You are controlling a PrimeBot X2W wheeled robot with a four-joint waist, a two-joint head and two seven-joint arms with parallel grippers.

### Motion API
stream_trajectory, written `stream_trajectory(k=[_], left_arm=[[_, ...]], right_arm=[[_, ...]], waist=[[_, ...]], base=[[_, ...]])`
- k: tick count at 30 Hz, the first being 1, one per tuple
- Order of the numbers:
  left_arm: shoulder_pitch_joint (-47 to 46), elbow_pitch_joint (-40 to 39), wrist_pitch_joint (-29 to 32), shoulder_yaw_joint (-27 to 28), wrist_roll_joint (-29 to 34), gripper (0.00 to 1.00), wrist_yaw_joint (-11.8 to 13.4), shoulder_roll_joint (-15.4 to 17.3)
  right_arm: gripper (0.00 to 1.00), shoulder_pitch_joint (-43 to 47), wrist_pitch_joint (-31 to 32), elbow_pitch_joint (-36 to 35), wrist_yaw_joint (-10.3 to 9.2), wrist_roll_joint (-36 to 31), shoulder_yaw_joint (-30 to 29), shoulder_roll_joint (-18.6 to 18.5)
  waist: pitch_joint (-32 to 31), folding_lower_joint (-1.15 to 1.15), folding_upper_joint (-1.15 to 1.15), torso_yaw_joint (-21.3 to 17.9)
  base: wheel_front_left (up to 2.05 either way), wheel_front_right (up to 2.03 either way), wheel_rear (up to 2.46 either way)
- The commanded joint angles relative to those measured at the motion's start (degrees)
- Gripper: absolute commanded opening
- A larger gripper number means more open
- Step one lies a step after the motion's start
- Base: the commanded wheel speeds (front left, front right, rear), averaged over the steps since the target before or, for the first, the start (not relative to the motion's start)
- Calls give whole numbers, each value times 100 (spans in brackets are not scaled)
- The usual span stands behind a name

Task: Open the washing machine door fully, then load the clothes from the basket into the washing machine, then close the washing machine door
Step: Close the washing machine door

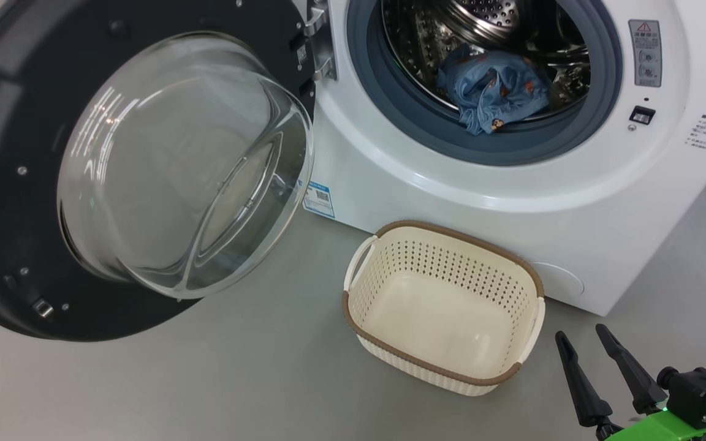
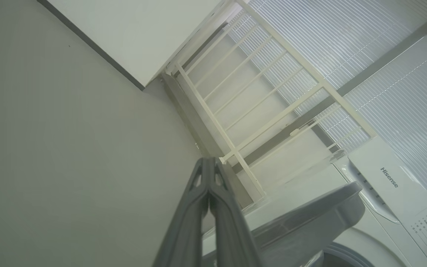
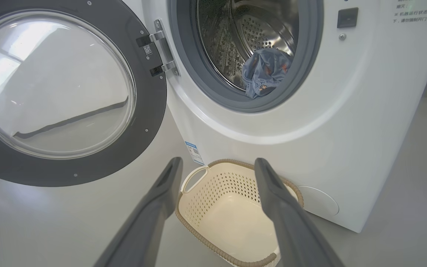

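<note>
The washing machine (image 1: 512, 202) stands with its washing machine door (image 1: 144, 165) swung wide open to the left, glass bowl facing me. The light blue clothes (image 1: 491, 89) lie in the steel drum, at the front by the grey gasket. On the floor before the machine sits the basket (image 1: 451, 257), with nothing in it. My right gripper (image 1: 581, 332) is open just right of the basket, holding nothing. In the right wrist view that gripper (image 3: 217, 165) frames the basket (image 3: 213, 193), with the clothes (image 3: 263, 70) and door (image 3: 69, 92) beyond. My left gripper (image 2: 209, 160) is shut on nothing, pointing level beside the machine's top (image 2: 389, 178).
Grey floor (image 1: 206, 380) spreads left of and in front of the basket, under the open door. A white slatted rack (image 2: 258, 100) and window blinds (image 2: 347, 44) stand behind the machine. A blue label sticker (image 1: 319, 199) is on the machine's lower front.
</note>
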Motion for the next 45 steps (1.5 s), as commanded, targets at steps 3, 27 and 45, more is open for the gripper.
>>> stream_trajectory(k=[3,27,45], left_arm=[[-504,317,407,-40,-225,0,-38,510],[-715,1076,2361,-524,-1056,0,-38,457],[69,-514,3550,-1012,-1400,0,-38,305]], right_arm=[[100,-217,-48,-175,26,-104,147,-170],[100,-350,-48,-168,26,-113,212,-320],[100,-191,-48,-151,26,-98,108,-263]], waist=[[136,0,0,-20],[335,0,0,-50],[39,0,0,56]], base=[[0,0,0],[0,0,0],[0,0,0]])
